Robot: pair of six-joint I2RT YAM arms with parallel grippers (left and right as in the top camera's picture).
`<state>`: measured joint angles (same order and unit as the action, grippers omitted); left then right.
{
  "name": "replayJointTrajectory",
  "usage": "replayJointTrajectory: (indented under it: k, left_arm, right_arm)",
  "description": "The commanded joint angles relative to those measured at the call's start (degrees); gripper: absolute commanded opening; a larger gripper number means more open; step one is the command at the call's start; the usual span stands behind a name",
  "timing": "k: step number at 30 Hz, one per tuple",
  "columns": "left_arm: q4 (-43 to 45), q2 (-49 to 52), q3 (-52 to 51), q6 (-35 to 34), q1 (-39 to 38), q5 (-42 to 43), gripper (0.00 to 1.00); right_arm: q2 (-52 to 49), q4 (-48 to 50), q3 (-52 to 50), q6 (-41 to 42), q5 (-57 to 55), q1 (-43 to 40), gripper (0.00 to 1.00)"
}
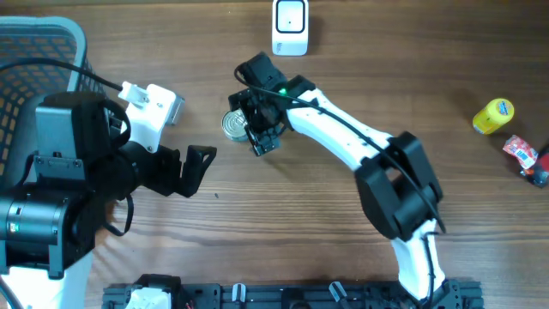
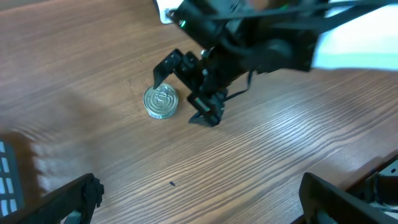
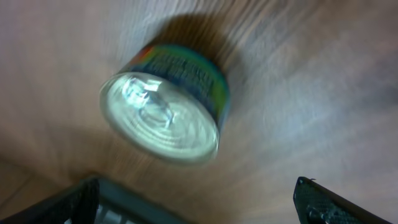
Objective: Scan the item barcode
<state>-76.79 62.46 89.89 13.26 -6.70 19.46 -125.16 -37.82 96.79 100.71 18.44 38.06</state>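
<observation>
Lit brightly and evenly from above in the overhead view, sharp across the table (image 1: 343, 51), with only faint, soft-edged shadows. Looks softer in the left wrist view, glinting pale on the lid of the can (image 2: 161, 101) and laying a smeared shadow over the wood toward 9 o'clock. Blurs heavily in the right wrist view, streaking the grain, washing glare over the can's lid toward 10 o'clock, pooling shadow behind it at 12 o'clock and leaving the tips of the right gripper (image 3: 196, 193) at 4 and 8 o'clock fairly sharp.
</observation>
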Motion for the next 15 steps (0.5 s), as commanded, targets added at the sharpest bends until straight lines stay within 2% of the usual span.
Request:
replayJointTrajectory:
  k: [1, 7, 10, 15]
  left_arm:
    - [-0.2, 0.2, 0.1, -1.7, -0.2, 1.6, 1.0]
    - [0.0, 0.3, -0.7, -1.8, -0.2, 2.2, 1.0]
    - [1.1, 0.3, -2.6, -1.8, -0.2, 2.2, 1.0]
    - [3.4, 0.3, -6.1, -1.8, -0.2, 2.2, 1.0]
  right_arm:
    - [-2.3, 2.6, 0.5, 2.9, 1.2, -0.2, 1.0]
    - [-2.4, 14.4, 0.5, 3.2, 0.5, -0.8, 0.99]
    - [-2.5, 14.2, 0.5, 4.7, 0.2, -0.9, 0.99]
    - [-2.6, 8.6, 0.5, 4.3, -1.9, -1.0, 0.99]
